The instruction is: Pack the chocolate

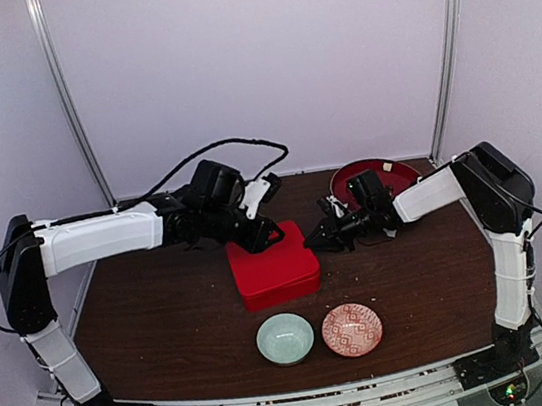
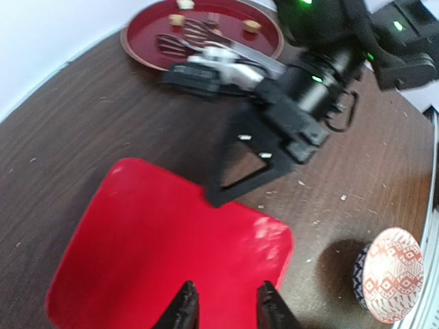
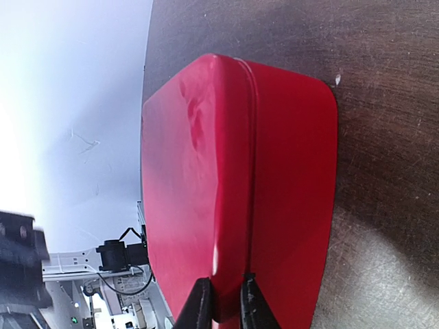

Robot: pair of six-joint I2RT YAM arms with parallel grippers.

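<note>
A closed red box (image 1: 273, 268) sits mid-table. My right gripper (image 1: 314, 241) is at its right edge; in the right wrist view its jaws (image 3: 224, 306) are shut on the rim of the box's lid (image 3: 185, 171). My left gripper (image 1: 271, 231) hovers over the box's far edge; its jaws (image 2: 226, 310) stand open and empty above the lid (image 2: 158, 253). Small tan chocolate pieces (image 2: 252, 26) lie on a round red tray (image 2: 271, 42) at the back, with one more piece (image 2: 177, 20) to their left. A whitish piece (image 1: 384, 167) shows on the tray in the top view.
A pale green bowl (image 1: 285, 338) and a red patterned bowl (image 1: 351, 329) stand near the front edge; the patterned bowl also shows in the left wrist view (image 2: 391, 274). Slim silver tongs (image 2: 226, 51) lie on the tray. Crumbs dot the brown table.
</note>
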